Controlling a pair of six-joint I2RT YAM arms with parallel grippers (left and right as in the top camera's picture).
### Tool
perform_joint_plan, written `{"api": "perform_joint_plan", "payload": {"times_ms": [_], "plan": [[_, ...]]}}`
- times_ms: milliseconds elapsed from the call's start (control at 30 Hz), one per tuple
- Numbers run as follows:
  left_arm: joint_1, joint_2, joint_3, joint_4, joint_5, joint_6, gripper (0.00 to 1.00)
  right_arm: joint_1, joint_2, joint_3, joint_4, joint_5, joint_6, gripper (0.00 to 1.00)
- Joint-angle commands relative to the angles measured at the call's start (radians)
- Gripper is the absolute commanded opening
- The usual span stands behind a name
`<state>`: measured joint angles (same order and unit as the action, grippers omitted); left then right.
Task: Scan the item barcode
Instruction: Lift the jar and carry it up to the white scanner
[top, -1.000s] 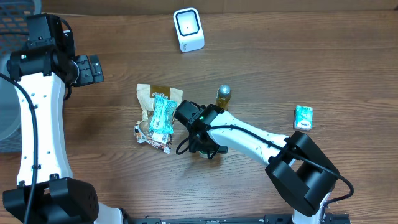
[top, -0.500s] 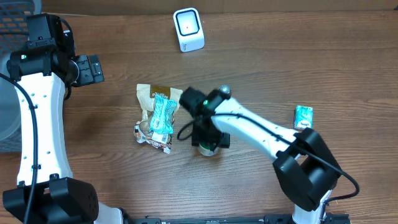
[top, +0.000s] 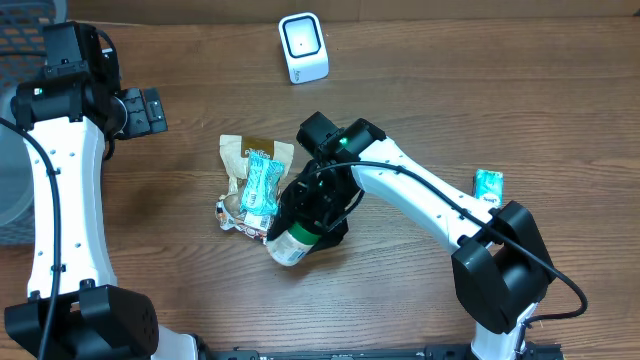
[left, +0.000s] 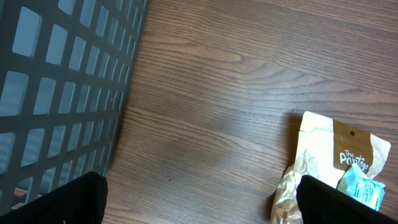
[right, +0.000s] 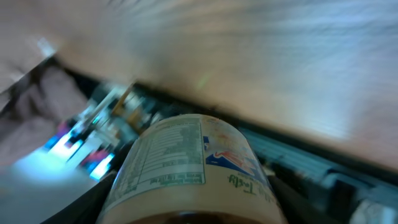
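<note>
— Where is the bottle?

— The bottle is in the right gripper, near the middle of the table. It is tilted, with its pale end pointing near-left. The jaws are clamped around its body, and in the right wrist view its nutrition panel faces the camera. I cannot tell whether its low end touches the wood.

— What crowds it?

— Only the heap of snack bags on its left. The bottle's pale end sits just beside the heap's near-right edge. On the near side and to the right of the bottle there is bare wood up to the table's front edge.

— And toward the scanner?

— The scanner stands by the far edge, well apart from the bottle. A broad strip of bare wood lies between it and the right arm's wrist. A small teal packet lies off to the right, near that arm's lower link and well apart from the bottle.

— The other hand?

— The left gripper is at the far-left with its fingers spread wide, holding nothing. It hangs beside the dark mesh basket. Its wrist view shows bare wood below it, with the basket wall along the left side and the heap's brown pouch at the lower right corner.
</note>
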<state>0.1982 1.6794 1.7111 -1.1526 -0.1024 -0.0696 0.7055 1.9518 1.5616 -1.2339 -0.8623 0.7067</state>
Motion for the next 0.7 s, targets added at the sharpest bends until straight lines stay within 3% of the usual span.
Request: {"api": "perform_joint_plan", "payload": {"times_ms": [0, 667], "plan": [[-0.002, -0.013, 0.019, 0.001, -0.005, 0.021, 1.0, -0.006, -0.01, 0.024, -0.004, -0.18, -0.004, 0.38], [-0.002, -0.013, 0.019, 0.001, -0.005, 0.021, 1.0, -0.006, -0.01, 0.024, -0.006, -0.33, 0.0, 0.41]]}}
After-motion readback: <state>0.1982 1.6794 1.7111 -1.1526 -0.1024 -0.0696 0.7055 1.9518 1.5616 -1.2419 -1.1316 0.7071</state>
